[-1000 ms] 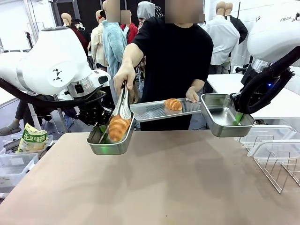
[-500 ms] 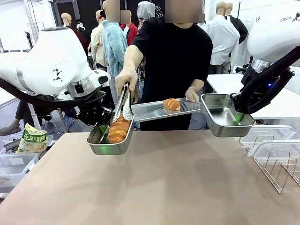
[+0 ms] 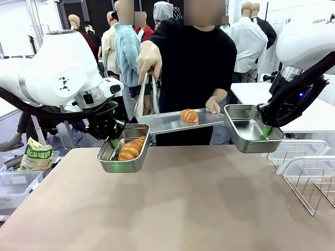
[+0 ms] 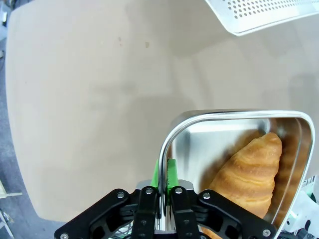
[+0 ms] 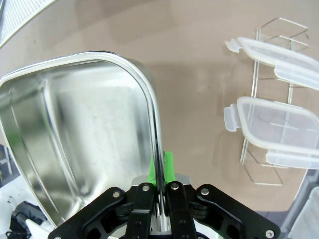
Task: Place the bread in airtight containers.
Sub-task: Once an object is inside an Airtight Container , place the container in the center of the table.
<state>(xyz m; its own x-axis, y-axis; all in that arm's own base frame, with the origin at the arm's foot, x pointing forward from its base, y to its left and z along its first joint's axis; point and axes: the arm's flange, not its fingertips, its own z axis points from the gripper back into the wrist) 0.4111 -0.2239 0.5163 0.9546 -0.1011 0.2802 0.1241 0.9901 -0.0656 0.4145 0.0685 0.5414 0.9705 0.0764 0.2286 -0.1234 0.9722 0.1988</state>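
My left gripper (image 3: 113, 142) (image 4: 163, 185) is shut on the rim of a steel airtight container (image 3: 104, 161) (image 4: 234, 119), held above the table at the left. One golden croissant of bread (image 3: 131, 148) (image 4: 247, 173) lies inside it. At the right, my right gripper (image 3: 266, 130) (image 5: 160, 175) is shut on the rim of a second steel container (image 3: 254, 144) (image 5: 75, 129) with nothing in it. Across the table a person lifts metal tongs (image 3: 142, 97) above the left container, and the other hand holds a flat perforated tray (image 3: 162, 124) carrying another piece of bread (image 3: 189, 115).
Clear plastic lids (image 3: 301, 154) (image 5: 279, 129) rest on a wire rack (image 3: 314, 191) at the table's right edge. A snack bag (image 3: 35, 155) and a plastic bin (image 3: 15, 185) sit off the table's left side. The tan tabletop (image 3: 183, 209) stretches out in front.
The person has let the croissant go into the left container and raised the tongs away from it. The tray with the other croissant shifted slightly. Both arms stayed still.
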